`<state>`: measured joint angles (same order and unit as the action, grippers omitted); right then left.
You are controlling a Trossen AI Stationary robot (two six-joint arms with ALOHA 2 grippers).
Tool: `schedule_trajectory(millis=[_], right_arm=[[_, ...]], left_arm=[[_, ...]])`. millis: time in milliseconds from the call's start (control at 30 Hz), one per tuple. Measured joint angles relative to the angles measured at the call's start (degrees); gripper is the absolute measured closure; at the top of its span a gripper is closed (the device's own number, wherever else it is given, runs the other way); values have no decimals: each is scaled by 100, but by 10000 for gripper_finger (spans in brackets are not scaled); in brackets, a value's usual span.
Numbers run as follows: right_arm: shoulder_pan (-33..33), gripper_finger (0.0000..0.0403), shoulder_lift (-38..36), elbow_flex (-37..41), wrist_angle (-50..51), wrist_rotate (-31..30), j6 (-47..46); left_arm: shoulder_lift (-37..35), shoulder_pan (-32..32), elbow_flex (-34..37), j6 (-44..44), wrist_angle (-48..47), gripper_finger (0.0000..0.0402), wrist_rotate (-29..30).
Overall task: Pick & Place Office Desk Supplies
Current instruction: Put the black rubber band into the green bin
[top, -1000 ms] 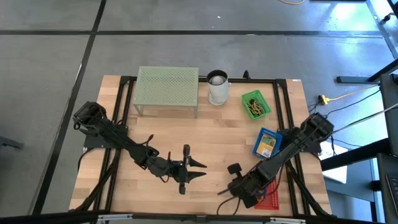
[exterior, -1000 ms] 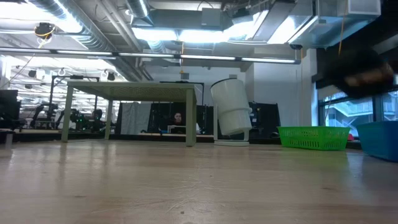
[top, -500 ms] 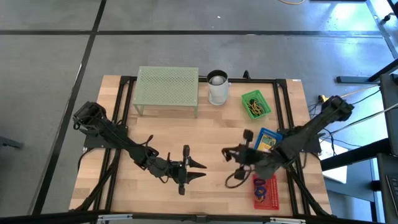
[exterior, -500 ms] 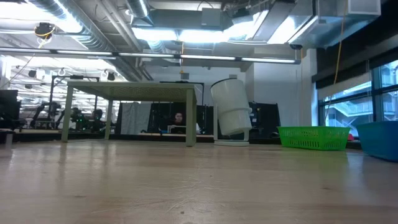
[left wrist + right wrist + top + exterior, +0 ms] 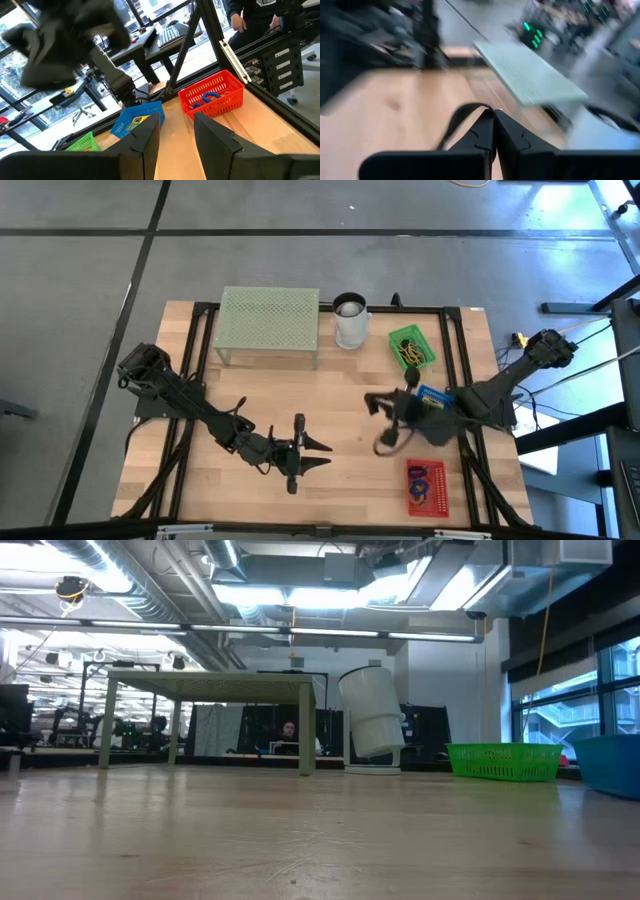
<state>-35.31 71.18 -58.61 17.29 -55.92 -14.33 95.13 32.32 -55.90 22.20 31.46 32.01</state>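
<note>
dark rubber, a thin band (image 5: 454, 122), loops out from between the pressed-together fingertips of the right gripper (image 5: 494, 116), pinched there and dangling as a loose curl (image 5: 388, 442) over the bare wood in the high view. that gripper hangs above the table (image 5: 340, 390) just left of the blue basket (image 5: 428, 409), with the green basket (image 5: 411, 348) beyond it and the red basket (image 5: 426, 485) of other bands nearer the front edge. the band is limp and will likely swing, so the carry should be slow and level, and the fingers should part only when the loop hangs well inside a basket's walls; which basket it belongs in cannot be told from here. the left gripper (image 5: 302, 451) waits well above the table at mid-front, its fingers (image 5: 150, 137) partly apart and holding nothing.
</note>
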Motion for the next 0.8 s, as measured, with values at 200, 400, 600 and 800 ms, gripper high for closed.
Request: schedule_trajectory(millis=[200, 400, 600, 800], right_arm=[[1034, 392, -276, 0, 2685, 330, -1874], [2230, 392, -306, 238, 4360, 608, -2868], [3458, 392, -304, 1070, 4119, 758, -2634], [4555, 392, -302, 1631, 3702, 1231, -2025]], left_arm=[[0, 0, 0, 0, 2, 286, -4], [0, 0, 0, 0, 2, 286, -8], [0, 0, 0, 0, 2, 289, -13], [0, -17, 0, 0, 2, 290, -17]])
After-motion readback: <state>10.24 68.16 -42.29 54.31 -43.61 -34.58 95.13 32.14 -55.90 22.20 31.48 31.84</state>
